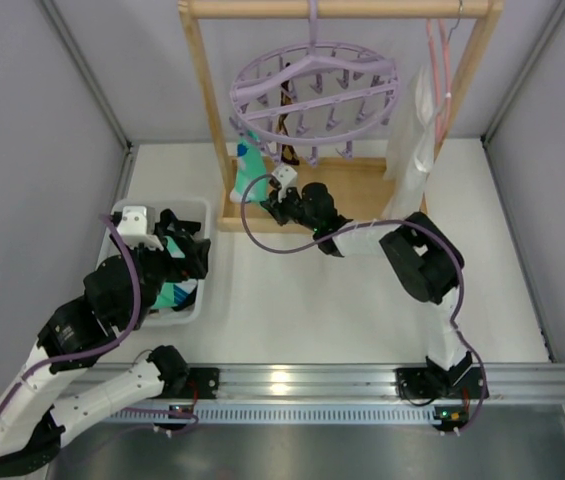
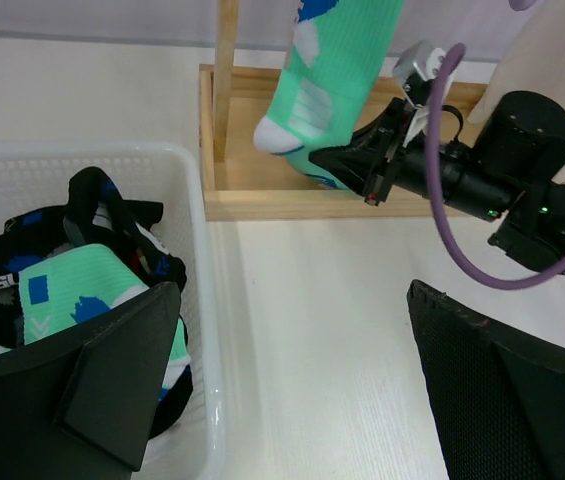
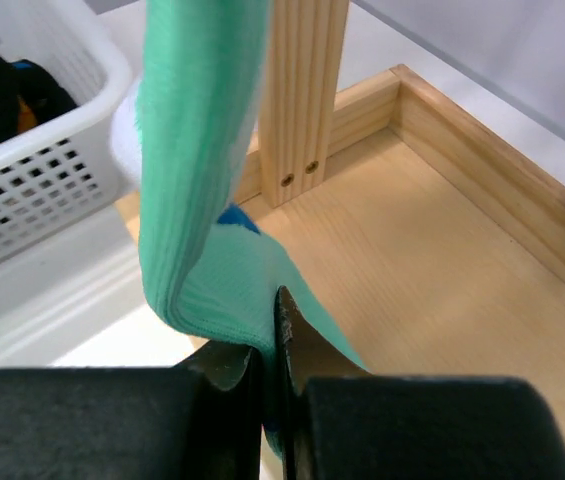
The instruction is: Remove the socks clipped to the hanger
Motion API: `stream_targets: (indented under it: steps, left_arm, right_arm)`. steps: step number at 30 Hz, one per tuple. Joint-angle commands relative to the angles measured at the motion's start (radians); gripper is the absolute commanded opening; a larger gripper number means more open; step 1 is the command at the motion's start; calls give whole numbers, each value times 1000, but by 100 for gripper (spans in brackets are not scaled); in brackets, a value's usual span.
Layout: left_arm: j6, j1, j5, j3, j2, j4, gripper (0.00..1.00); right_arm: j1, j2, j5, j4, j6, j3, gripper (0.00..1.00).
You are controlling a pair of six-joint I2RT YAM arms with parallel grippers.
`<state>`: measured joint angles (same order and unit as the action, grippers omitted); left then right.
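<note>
The lavender ring hanger (image 1: pixel 314 85) hangs from the wooden rack's top bar. A teal green sock (image 1: pixel 248 170) dangles from a peg on its left side. My right gripper (image 1: pixel 265 204) is shut on this sock's lower end (image 3: pixel 212 290), just above the rack's wooden base; its jaws pinch the fabric (image 3: pixel 274 350). A dark brown-black sock (image 1: pixel 284 125) hangs behind the teal one. My left gripper (image 1: pixel 190 252) stands open over the white basket's right rim, nothing between its fingers (image 2: pixel 297 390). Several socks (image 2: pixel 62 290) lie in the basket.
The white basket (image 1: pixel 122 215) sits at the left. The wooden rack has an upright post (image 1: pixel 198 90) and a framed base (image 1: pixel 362 190). A white cloth (image 1: pixel 417 130) hangs from a pink wire hanger (image 1: pixel 442 80) at the rack's right end.
</note>
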<state>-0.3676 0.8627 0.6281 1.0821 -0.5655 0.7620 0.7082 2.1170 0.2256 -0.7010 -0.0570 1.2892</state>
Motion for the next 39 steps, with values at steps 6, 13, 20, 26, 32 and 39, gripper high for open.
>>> stream_targets:
  steps: [6,13,20,26,32,39]
  left_arm:
    - [-59,-2,-33,18,-2,-70,99]
    - [-116,-2,-82,67,-69,-145,99]
    - [-149,-2,-15,335,-379,-145,99]
    - [-165,-2,4,553,-637,-173,99]
    - [-205,-2,-71,665,-783,-224,98]
    - [-180,50,44,733,-884,-224,99]
  right_arm:
    - [102,-415,29,-124,51,-244,0]
    - [137,-652,58,-46,186,-496,0]
    - [229,-830,-81,6,210,-712,0]
    - [297,-963,-183,8,252,-824,0]
    - [339,-1022,-279,32,264,-852,0]
    - [372,-994,-384,-1,263,-857,0]
